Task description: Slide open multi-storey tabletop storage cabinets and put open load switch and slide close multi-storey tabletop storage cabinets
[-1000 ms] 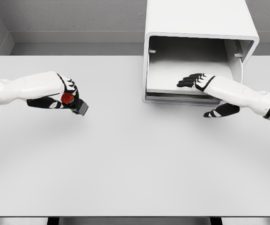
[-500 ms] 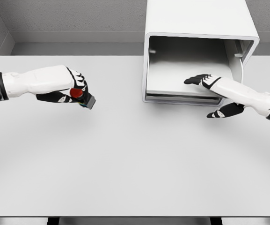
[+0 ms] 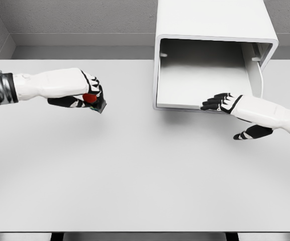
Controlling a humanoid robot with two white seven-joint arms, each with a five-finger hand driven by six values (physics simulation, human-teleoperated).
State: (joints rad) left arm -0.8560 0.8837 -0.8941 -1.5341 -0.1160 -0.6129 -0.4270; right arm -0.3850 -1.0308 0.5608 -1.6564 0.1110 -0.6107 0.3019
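The left hand (image 3: 87,93), clamped on the small red-knobbed switch (image 3: 90,98), should be moved right and kept level into the open white box cabinet (image 3: 210,20).

A white table (image 3: 134,175) stands against grey walls (image 3: 84,17), apparently evenly lit.

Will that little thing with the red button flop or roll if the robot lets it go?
The load switch looks rigid and boxy, so probably no flopping or rolling. The left hand lifts it alone, so it is likely light. Its red knob might snag.
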